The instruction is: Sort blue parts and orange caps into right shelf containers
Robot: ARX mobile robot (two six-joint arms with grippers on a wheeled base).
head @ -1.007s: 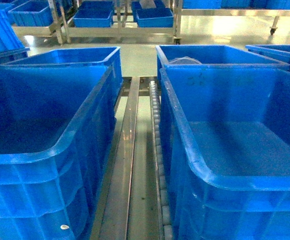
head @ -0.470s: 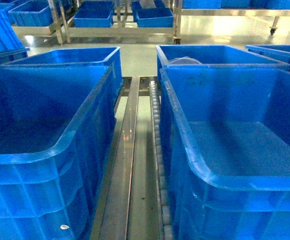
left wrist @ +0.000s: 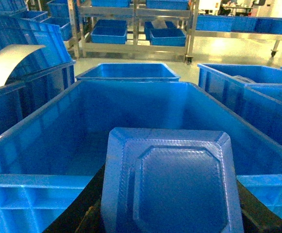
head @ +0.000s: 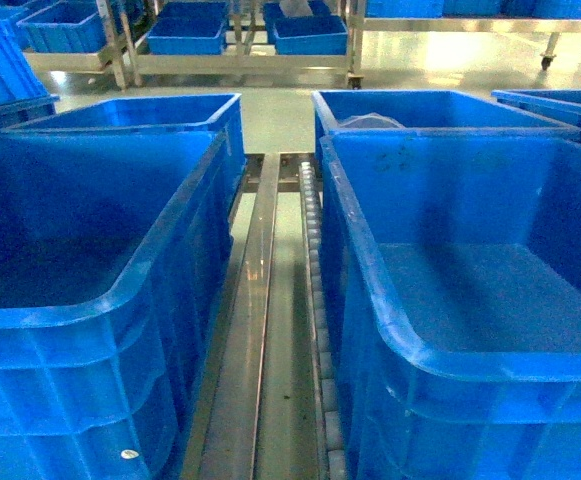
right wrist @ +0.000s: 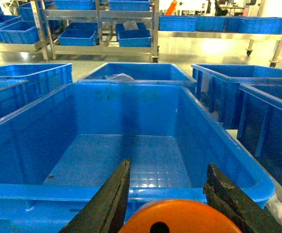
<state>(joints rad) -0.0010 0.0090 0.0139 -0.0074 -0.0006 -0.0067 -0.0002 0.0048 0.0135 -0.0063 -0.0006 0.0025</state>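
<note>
In the left wrist view a blue part (left wrist: 172, 182), a flat ribbed piece with cut corners, fills the lower middle. My left gripper (left wrist: 170, 196) is shut on it, with dark fingers (left wrist: 90, 199) showing at both sides. It hangs over the near rim of a big blue container (left wrist: 34, 180). In the right wrist view an orange cap (right wrist: 179, 217) with a dark centre hole sits between the black fingers (right wrist: 114, 194) of my right gripper (right wrist: 169, 167). Just ahead of it is the near rim of another blue container (right wrist: 58, 191), whose floor is bare. Neither gripper shows in the head view.
Two big blue crates (head: 120, 290) (head: 370, 300) flank a steel roller rail (head: 270, 300). Behind them stand further crates, one holding a white bag (head: 370, 120). Metal racks with blue bins (head: 240, 40) line the back. A curved white sheet (left wrist: 5, 60) lies at the left.
</note>
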